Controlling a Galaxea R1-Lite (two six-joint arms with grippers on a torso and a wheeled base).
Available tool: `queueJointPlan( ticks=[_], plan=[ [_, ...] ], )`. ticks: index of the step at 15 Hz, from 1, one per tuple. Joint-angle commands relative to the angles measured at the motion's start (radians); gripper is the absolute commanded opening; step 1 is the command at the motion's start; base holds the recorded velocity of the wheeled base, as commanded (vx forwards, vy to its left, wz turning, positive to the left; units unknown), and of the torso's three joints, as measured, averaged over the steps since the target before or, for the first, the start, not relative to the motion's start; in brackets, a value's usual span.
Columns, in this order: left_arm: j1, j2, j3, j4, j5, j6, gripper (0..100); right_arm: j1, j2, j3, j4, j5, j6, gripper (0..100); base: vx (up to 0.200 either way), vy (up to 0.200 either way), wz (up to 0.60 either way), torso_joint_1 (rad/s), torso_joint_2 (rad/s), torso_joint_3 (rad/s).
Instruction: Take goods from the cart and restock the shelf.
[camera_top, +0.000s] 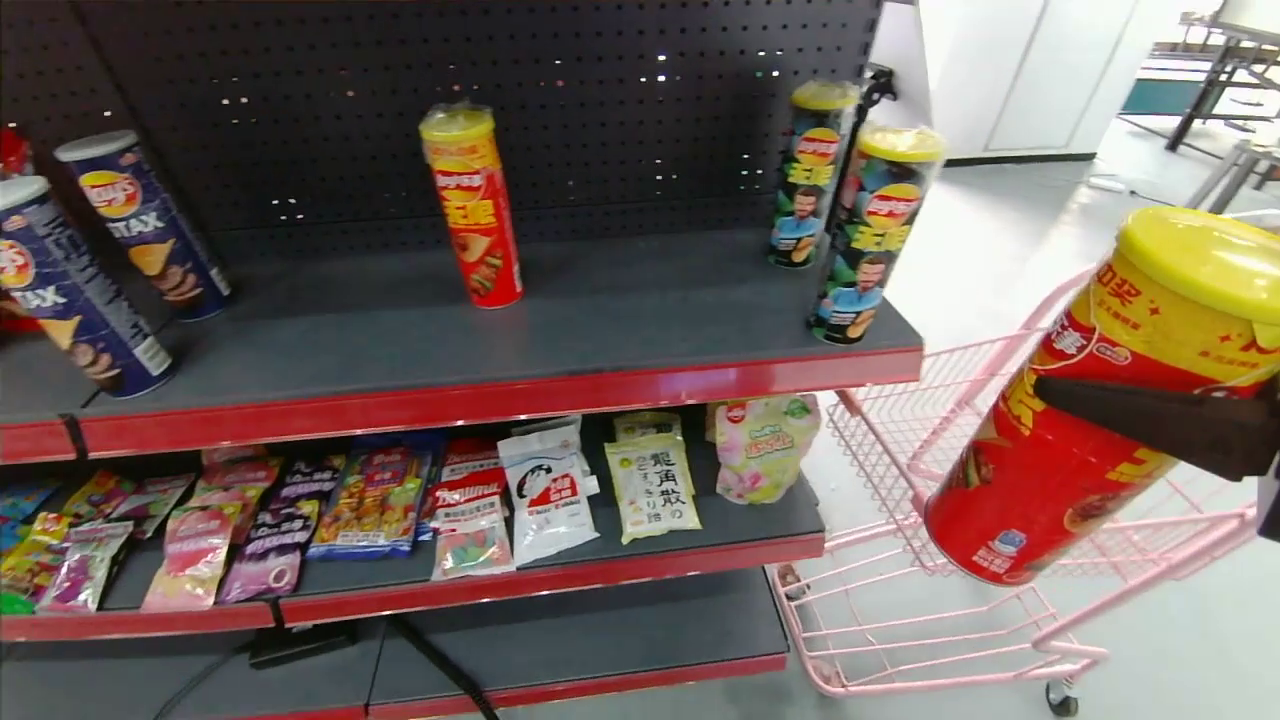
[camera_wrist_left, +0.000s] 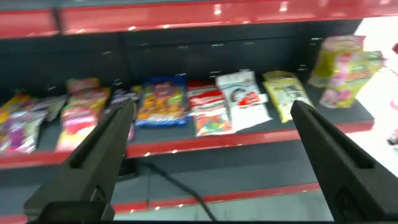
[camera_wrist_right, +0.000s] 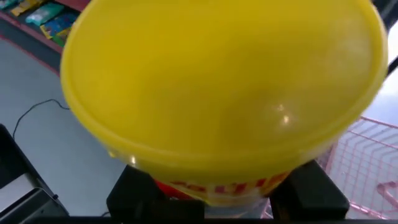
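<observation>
- One red chip can (camera_top: 1090, 400) with a yellow lid sits in the right gripper (camera_wrist_right: 230, 196). Its black fingers (camera_wrist_right: 146, 196) clamp the can's sides around its middle.
- The held can tilts, lid up and away from the shelf. It hangs over the pink wire cart (camera_top: 900, 400), apparently clear of the wires, though depth is hard to judge there.
- The cart stands just beside the right end of the shelf unit.
- The left gripper (camera_wrist_left: 211, 155) is spread wide with nothing between its fingers. It faces the lower shelf of snack bags (camera_wrist_left: 161, 102).
- The top shelf board (camera_top: 400, 330) carries five upright chip cans.
- A matching red can (camera_top: 472, 205) stands near the middle of the board, well apart from the others.
- Two dark cans with yellow lids stand at the board's right end. The rear one (camera_top: 812, 175) is by the pegboard and the front one (camera_top: 872, 235) is near the red edge.
- Two navy cans stand at the left end, one (camera_top: 145, 225) behind the other (camera_top: 70, 290).
- On the lower shelf, a white bag (camera_top: 545, 490), a yellow bag (camera_top: 652, 485) and a pink-and-green bag (camera_top: 765, 445) lie toward the right.
- A black cable (camera_top: 440, 660) runs across the bottom shelf.
</observation>
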Motion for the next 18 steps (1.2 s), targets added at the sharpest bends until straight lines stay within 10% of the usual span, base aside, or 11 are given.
queueJointPlan(
  ticks=[1, 18],
  plan=[
    [0.000, 0.001, 0.000, 0.000, 0.000, 0.000, 100, 0.001, -0.003, 0.017, -0.001, 0.000, -0.001, 0, 0.000, 0.000, 0.00, 0.000, 0.00, 0.000],
    [0.000, 0.001, 0.000, 0.000, 0.000, 0.000, 100, 0.025, -0.052, 0.154, -0.073, 0.007, -0.080, 0, 0.012, 0.141, 0.00, 0.003, 0.00, 0.002]
  ],
)
